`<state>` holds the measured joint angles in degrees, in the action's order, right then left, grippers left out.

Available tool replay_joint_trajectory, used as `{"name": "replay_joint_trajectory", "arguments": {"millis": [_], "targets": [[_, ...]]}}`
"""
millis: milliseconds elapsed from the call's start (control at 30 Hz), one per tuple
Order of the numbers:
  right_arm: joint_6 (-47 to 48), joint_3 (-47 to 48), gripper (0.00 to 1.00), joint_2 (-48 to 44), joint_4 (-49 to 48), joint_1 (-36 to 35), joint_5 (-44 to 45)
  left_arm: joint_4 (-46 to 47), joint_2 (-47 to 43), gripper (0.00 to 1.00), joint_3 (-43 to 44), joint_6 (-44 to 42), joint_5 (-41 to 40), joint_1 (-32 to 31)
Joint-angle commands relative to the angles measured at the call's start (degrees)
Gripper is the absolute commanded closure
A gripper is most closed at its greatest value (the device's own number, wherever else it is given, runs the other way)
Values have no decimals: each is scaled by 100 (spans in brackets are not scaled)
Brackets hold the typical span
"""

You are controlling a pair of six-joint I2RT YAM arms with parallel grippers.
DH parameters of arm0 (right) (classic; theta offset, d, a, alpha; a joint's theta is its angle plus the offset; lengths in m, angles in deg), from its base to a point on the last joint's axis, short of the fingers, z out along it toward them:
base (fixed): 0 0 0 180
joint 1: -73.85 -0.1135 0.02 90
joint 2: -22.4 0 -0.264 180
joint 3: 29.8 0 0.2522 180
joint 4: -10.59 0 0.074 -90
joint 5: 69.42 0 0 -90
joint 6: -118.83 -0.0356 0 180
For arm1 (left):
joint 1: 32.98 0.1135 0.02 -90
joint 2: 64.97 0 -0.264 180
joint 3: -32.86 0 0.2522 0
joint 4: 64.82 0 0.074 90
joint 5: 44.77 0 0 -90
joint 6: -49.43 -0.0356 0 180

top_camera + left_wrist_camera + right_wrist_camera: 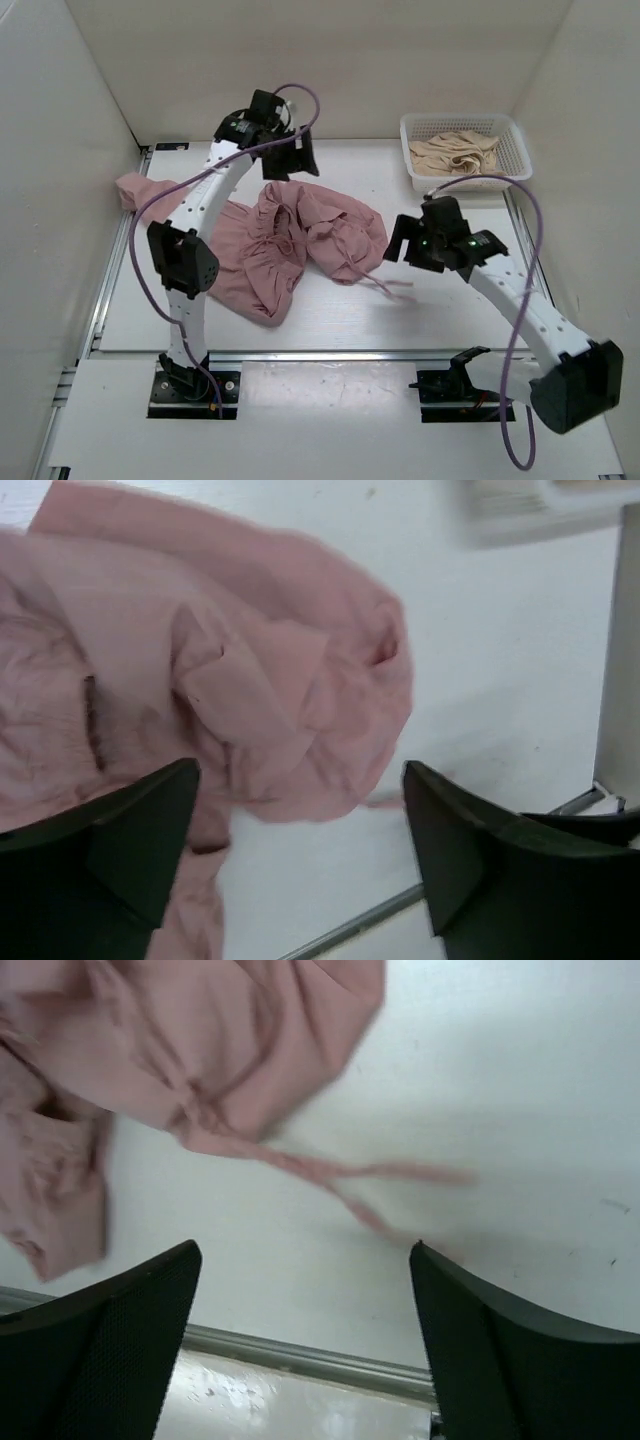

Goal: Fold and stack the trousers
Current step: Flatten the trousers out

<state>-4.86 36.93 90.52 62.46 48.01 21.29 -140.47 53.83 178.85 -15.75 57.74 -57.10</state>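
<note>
The tabletop (pixel 330 320) carries the trousers (pixel 290 240) as a loose, crumpled heap, so by my reading the folding has not really begun. No leg is laid flat, no clean crease shows, and spreading, folding and stacking all remain to be done. The heap lies below and just in front of the left gripper (pixel 290 165), and off to the left of the right gripper (pixel 405 245). A white basket (pixel 460 120) holding a beige cloth (pixel 455 152) sits beyond the right gripper. Whether that is where the stack should go, I cannot say.

Both grippers hang above the tabletop with fingers spread wide and nothing between them, which the wrist views confirm. The drawstring (pixel 340 1172) trails out of the heap across the bare surface, ahead of the right gripper.

In the top view the left arm crosses the pink fabric and hides a strip of it. One end of the cloth runs away toward the left wall. Both wrist views are blurred, so the gathered band near the heap's middle is probably the waistband, though the legs cannot be told apart.
</note>
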Motion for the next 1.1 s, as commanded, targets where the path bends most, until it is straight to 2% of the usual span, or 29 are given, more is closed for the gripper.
{"name": "replay_joint_trajectory", "arguments": {"millis": [0, 33, 67, 100, 133, 167, 200, 267, 300, 367, 400, 467, 500, 567, 600, 633, 700, 767, 800, 833, 867, 1067], "targets": [[398, 547, 14, -544, 74, 18, 544, 176, -2034, 12, -607, -100, -205, 609], [477, 635, 24, -545, 144, 18, 544, 238, -2271, 42, -906, -100, -275, 732], [547, 783, 32, -467, 144, 18, 544, 239, -2491, 61, -1483, -30, -493, 959], [548, 855, 41, -414, 144, 18, 544, 239, -2685, 76, -1785, -30, -600, 1066], [609, 925, 50, -352, 144, 18, 492, 239, -3044, 86, -2084, 31, -688, 1154], [609, 978, 71, -204, 83, -43, 491, 239, -3204, 90, -2391, 32, -750, 1233], [609, 1039, 79, -124, 22, -43, 317, 239, -3353, 90, -3038, 93, -750, 1347], [549, 1040, 93, 130, -145, -114, 176, 431, -3653, 90, -3692, 180, -750, 1348], [548, 1101, 96, 219, -198, -244, 97, 510, -3654, 79, -4313, 242, -602, 1348], [487, 1163, 96, 439, -198, -385, 96, 625, -3646, 55, -4835, 347, -601, 1235], [486, 1224, 92, 491, -198, -447, 96, 782, -3593, 41, -5055, 435, -601, 1078], [434, 1224, 80, 492, -198, -570, 96, 958, -3365, 21, -5496, 559, -680, 954], [434, 1224, 66, 492, -198, -571, 96, 1046, -3259, 17, -5549, 559, -680, 901], [434, 1111, 49, 430, -198, -571, 96, 1117, -2820, 17, -5383, 621, -802, 699], [434, 1110, 35, 361, -129, -571, 96, 1118, -2680, 19, -5296, 621, -899, 620], [495, 1110, 31, 308, -128, -571, 96, 1048, -2574, 21, -5234, 621, -1048, 436], [495, 1057, 31, 247, 21, -571, 34, 986, -2502, 29, -5338, 725, -1163, 259], [495, 865, 35, 167, 21, -571, -18, 1125, -2502, 29, -5644, 884, -1216, 13], [443, 803, 47, 88, 21, -571, -18, 1187, -2442, 24, -5724, 954, -1216, -75], [442, 742, 51, 88, 21, -571, -18, 1188, -2363, 10, -5725, 955, -1216, -171], [442, 689, 53, 88, 21, -571, -18, 1188, -2266, 7, -5725, 1007, -1216, -355], [338, 636, 52, -79, 21, -571, -18, 1188, -1519, 6, -5436, 1008, -1496, -1023]]}}
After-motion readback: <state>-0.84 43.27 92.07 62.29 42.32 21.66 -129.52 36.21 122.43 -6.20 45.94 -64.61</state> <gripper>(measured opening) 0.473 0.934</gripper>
